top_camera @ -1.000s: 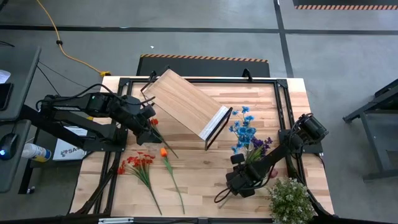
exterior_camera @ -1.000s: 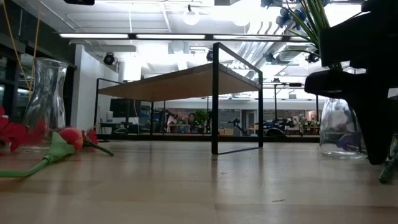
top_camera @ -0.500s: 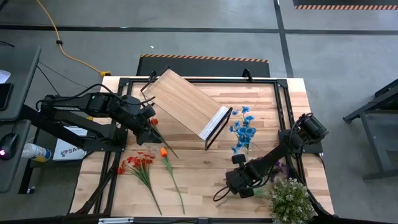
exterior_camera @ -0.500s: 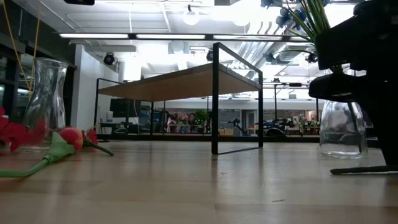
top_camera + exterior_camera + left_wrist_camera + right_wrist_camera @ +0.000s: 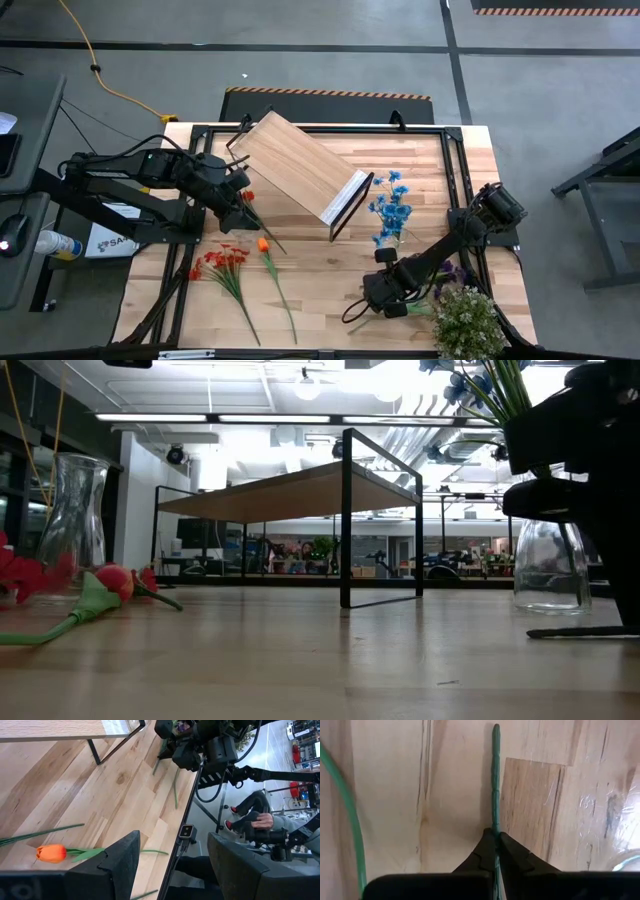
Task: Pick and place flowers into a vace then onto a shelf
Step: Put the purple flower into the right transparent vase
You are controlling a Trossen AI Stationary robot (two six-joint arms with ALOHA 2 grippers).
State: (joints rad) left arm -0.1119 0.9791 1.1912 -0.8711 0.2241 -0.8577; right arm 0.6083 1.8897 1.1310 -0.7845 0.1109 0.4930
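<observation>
Fingers, right wrist view: right gripper (image 5: 495, 837) pinched shut on a green stem (image 5: 495, 775) lying flat on the desk (image 5: 390, 795); so thin a hold may slip on lifting.

High view: purple bloom (image 5: 452, 270) at 4 o'clock, near bushy plant (image 5: 467, 320), a possible snag; shelf (image 5: 298, 168) at centre.

Left wrist view: left gripper (image 5: 172, 857) fingers apart, empty, above orange tulip (image 5: 51, 853).

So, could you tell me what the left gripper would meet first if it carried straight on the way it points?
Probably bare light wood table; the left gripper points across it toward the right arm's gripper, though depth is unclear.
</observation>
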